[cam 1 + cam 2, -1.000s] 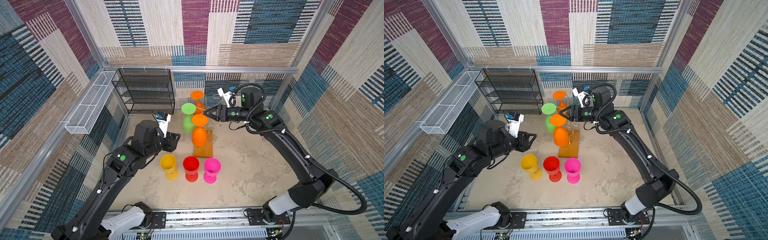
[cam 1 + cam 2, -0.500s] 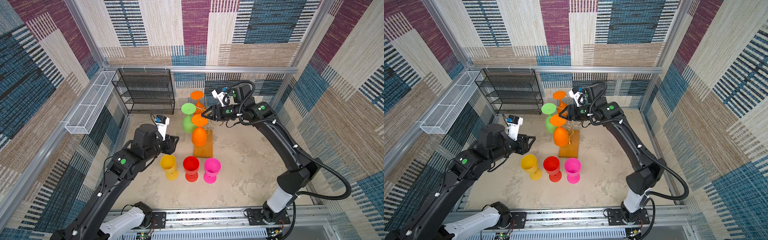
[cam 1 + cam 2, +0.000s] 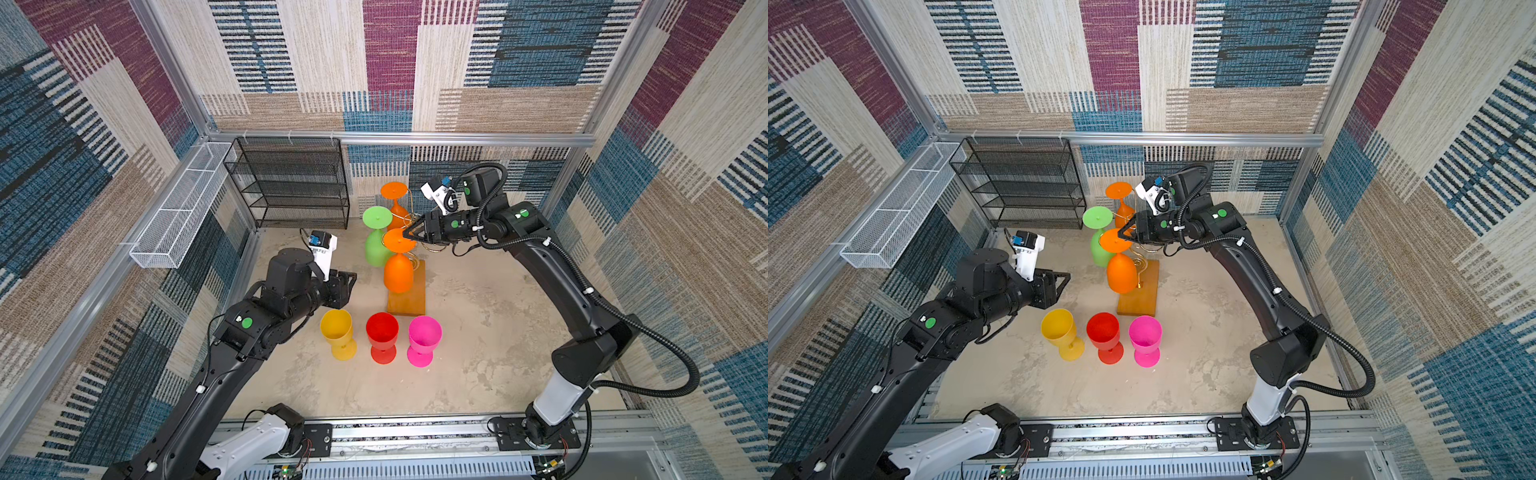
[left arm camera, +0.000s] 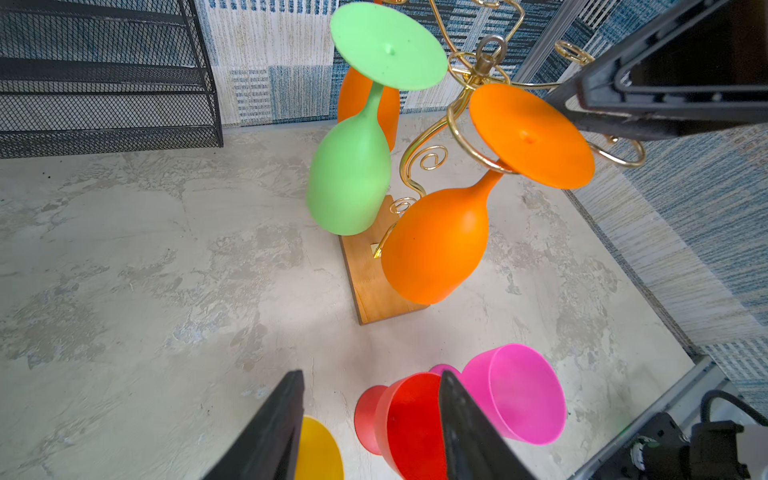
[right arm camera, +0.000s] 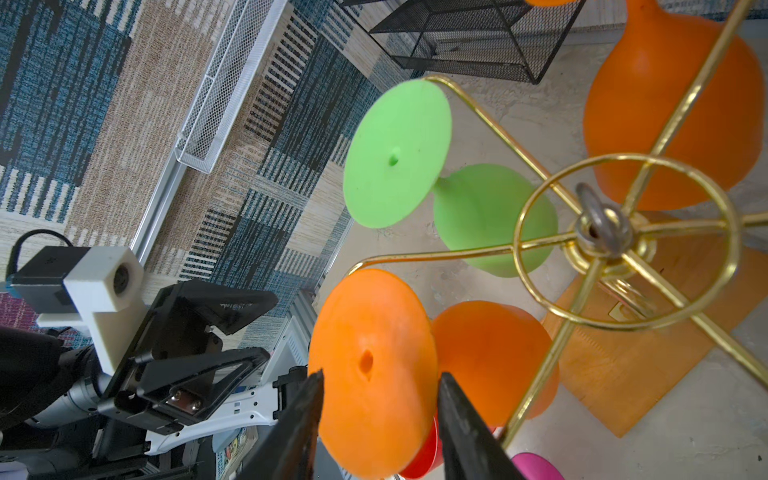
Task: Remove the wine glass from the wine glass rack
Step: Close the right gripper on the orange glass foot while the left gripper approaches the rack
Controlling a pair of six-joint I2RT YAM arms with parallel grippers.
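**Six glasses: three on the rack, three on the desk**

The wine glass rack (image 3: 409,297) stands on its wooden base near the middle of the desk (image 3: 478,324). Three glasses hang from it upside down: one green glass (image 3: 376,249) and two orange ones, the near orange glass (image 3: 398,274) and the far orange glass (image 3: 394,190). In front of the base, three more stand upright in a row: one yellow glass (image 3: 337,332), one red glass (image 3: 382,330) and one pink glass (image 3: 424,332).

There are two arms. The right hand (image 3: 408,235) is at the top of the rack. In the right wrist view its two fingers (image 5: 299,424) stand on either side of the near orange glass's round foot, right at its rim. I cannot tell whether they press on it. That glass hangs in its gold loop. The left hand (image 3: 349,289) hovers beside the rack above the yellow glass, spread and empty.

One black mesh shelf (image 3: 291,183) stands at the back wall, and one white wire basket (image 3: 178,216) hangs on the side rail.
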